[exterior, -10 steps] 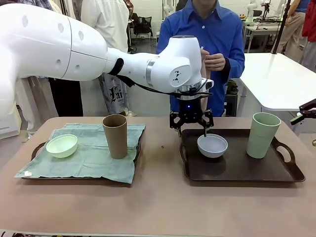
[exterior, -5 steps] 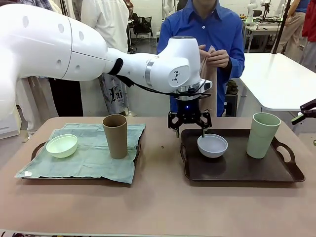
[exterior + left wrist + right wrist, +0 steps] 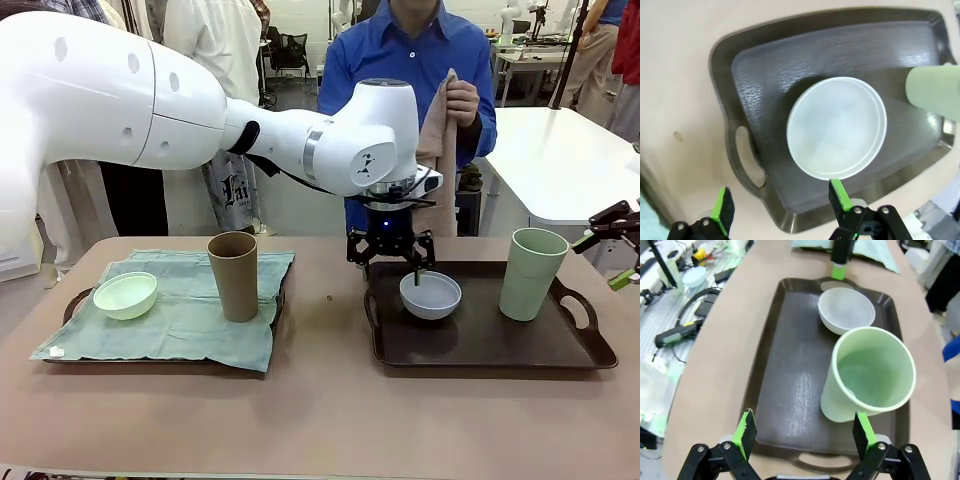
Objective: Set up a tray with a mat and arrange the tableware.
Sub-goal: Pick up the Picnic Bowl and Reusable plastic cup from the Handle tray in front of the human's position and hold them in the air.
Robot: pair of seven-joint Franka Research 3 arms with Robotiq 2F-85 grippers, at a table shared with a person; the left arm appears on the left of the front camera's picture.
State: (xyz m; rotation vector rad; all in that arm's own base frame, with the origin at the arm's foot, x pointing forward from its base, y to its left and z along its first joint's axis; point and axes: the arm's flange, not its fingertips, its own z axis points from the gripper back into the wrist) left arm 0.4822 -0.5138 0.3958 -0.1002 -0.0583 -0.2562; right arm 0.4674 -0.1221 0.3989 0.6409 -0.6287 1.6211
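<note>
"What was on the left?"

"The left-hand tray [image 3: 72, 303] was finished, I'd say. A green mat [image 3: 190, 320] lay spread over it, with the pale green bowl [image 3: 125, 295] and the brown cup [image 3: 232, 275] standing on the mat, apart from each other."

"And the arm in the middle?"

"The left gripper [image 3: 390, 268] had barely moved within that second. It hung low over the white bowl [image 3: 432, 297], jaws spread wide and nothing between them. Seen from its wrist camera, one finger sat right at the bowl's rim and the other stood well outside it, over the bare table. Whether it was touching, I couldn't tell."

"What had changed behind it?"

"The person's hand [image 3: 462, 100] had gone up. A second earlier it was fiddling at chest height. Now it held a tan cloth [image 3: 437, 150] high, hanging full length. I took that for the second mat, made ready."

"So the right side wasn't ready?"

"No. The right-hand tray [image 3: 480, 345] was bare. The white bowl sat toward its left end and the pale green cup [image 3: 532, 273] toward its right, both straight on the tray. My guess was that both had to come off before the cloth went down, and the bowl looked to be first."

"And the far right?"

"The right gripper [image 3: 612, 247] had edged in at the table's end, near the cup, just as wide and empty."
</note>
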